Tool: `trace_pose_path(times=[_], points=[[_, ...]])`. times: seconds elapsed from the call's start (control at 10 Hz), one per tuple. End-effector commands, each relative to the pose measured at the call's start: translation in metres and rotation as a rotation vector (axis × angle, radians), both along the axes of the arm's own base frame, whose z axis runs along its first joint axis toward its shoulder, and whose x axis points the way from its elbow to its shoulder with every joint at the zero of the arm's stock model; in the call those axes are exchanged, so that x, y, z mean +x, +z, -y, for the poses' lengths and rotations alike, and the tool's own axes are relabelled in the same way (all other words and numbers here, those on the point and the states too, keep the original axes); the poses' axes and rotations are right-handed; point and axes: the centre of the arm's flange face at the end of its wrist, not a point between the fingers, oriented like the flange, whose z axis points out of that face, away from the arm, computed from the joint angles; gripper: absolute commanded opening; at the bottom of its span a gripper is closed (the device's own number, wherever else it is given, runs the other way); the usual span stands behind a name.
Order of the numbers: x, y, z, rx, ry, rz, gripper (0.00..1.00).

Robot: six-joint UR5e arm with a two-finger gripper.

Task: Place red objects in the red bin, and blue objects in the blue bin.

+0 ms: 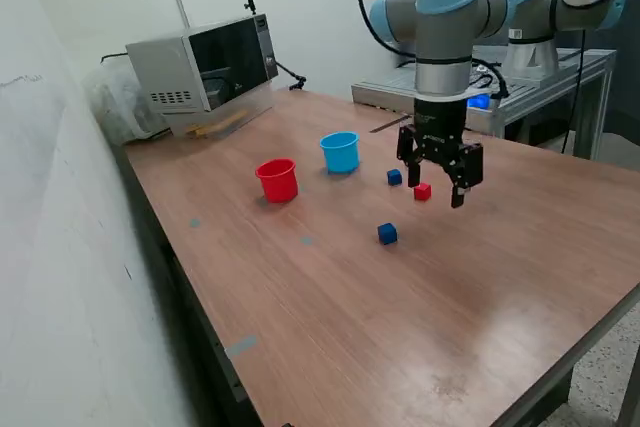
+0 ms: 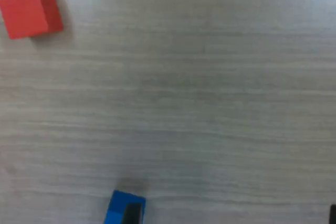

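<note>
The arm hangs over the middle of the wooden table [image 1: 480, 277], its gripper [image 1: 441, 179] pointing straight down, fingers spread apart and holding nothing, tips above the wood without touching. Only 3 cubes show: a red cube [image 1: 422, 191] sits just beside the fingers, partly behind them in the exterior view, a blue cube [image 1: 394, 177] lies close to it toward the blue cup, and another blue cube [image 1: 387, 234] rests apart, nearer the table's front edge. The blue cup [image 1: 340, 152] stands upright toward the back of the table, with the red cup [image 1: 277, 180] upright beside it on the exterior view's left, closer to the wall-side edge; the 2 cups are near each other but not touching. I cannot see into either cup. A microwave [image 1: 205, 65] sits at the far corner, next to some crumpled plastic by the wall. In the wrist view there is mostly bare wood grain, with 1 red cube [image 2: 31, 13] near one corner of the picture and 1 blue cube [image 2: 124, 208] cut off at the picture's edge, well apart from each other; which blue one it is I cannot tell
</note>
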Motion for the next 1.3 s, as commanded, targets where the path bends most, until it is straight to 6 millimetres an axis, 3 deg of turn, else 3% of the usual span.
trace_pose_path(times=[0.0, 0.2, 0.5, 0.9, 1.2], points=[[-0.022, -0.024, -0.013, 0.007, -0.024, 0.006, 1.00], [-0.033, -0.032, -0.041, 0.010, -0.064, 0.015, 1.00], [-0.039, -0.034, -0.062, 0.014, -0.093, 0.020, 1.00], [-0.035, -0.037, -0.055, 0.002, -0.217, 0.029, 1.00], [-0.026, -0.039, -0.037, -0.002, -0.229, 0.036, 1.00]])
